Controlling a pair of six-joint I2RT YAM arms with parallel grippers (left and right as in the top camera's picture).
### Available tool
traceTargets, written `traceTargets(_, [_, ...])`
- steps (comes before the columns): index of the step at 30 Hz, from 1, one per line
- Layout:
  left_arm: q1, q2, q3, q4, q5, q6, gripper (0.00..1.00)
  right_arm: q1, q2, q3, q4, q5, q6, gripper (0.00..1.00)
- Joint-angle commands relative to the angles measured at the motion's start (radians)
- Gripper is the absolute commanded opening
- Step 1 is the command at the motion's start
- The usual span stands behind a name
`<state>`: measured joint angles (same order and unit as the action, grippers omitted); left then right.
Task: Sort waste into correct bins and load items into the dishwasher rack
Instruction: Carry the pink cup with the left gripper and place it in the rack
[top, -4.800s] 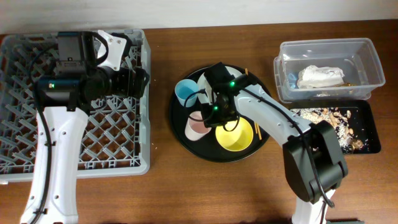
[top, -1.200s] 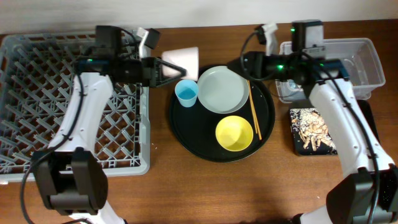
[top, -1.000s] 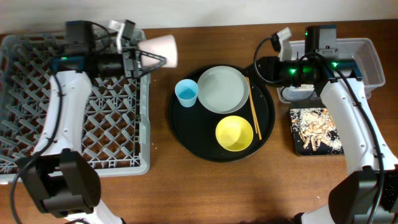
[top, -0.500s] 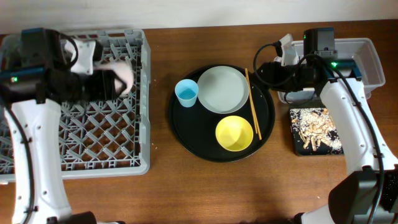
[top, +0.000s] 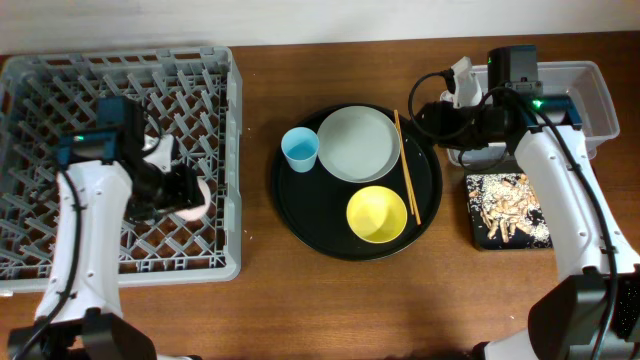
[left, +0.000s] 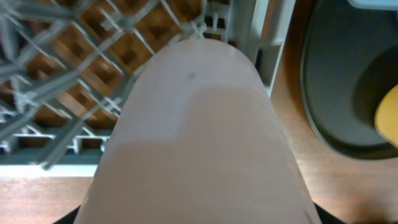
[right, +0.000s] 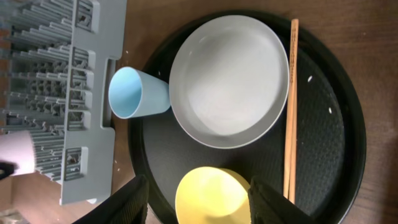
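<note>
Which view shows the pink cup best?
Left wrist: the pink cup fills the frame, close up, over the dishwasher rack. Overhead shows only part of it, small, inside the rack. Right wrist catches just a sliver at the frame's left edge.

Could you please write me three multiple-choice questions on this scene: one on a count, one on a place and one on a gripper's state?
1. How many dishes sit on the round black tray, the chopsticks aside?
A. one
B. three
C. five

2. Where is the pink cup?
A. on the round black tray
B. over the dishwasher rack, in the left gripper
C. beside the chopsticks

3. The right gripper is:
A. open and empty
B. shut on the chopsticks
C. shut on the pink cup

Answers:
1 B: the light-blue cup, the plate and the yellow bowl.
2 B: the overhead view shows it above the rack's pegs.
3 A: its wrist view shows the fingers apart with nothing gripped.
</note>
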<state>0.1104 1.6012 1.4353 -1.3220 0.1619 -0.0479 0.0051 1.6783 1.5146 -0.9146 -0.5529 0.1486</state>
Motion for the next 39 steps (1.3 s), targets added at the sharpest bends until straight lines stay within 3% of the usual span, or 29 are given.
traceTargets(1, [-0.029, 0.003, -0.068, 0.042, -0.083, -0.045, 0.56, 0.001, -0.021, 0.017, -0.010, 0.016, -0.013, 0.53])
traceTargets(4, [-0.034, 0.003, -0.098, 0.056, -0.151, -0.072, 0.56, 0.001, -0.021, 0.017, -0.017, 0.016, -0.013, 0.54])
traceTargets(16, [-0.096, 0.003, -0.141, 0.179, -0.151, -0.072, 0.56, 0.001, -0.021, 0.017, -0.025, 0.016, -0.013, 0.53])
traceTargets(24, [-0.153, 0.003, -0.141, 0.171, -0.238, -0.072, 0.57, 0.001, -0.021, 0.017, -0.031, 0.016, -0.013, 0.53])
traceTargets(36, [-0.153, 0.003, -0.154, 0.157, -0.238, -0.083, 0.57, 0.001, -0.021, 0.017, -0.035, 0.016, -0.013, 0.53])
traceTargets(39, [-0.153, 0.003, -0.172, 0.164, -0.238, -0.083, 0.73, 0.001, -0.021, 0.017, -0.039, 0.016, -0.013, 0.53])
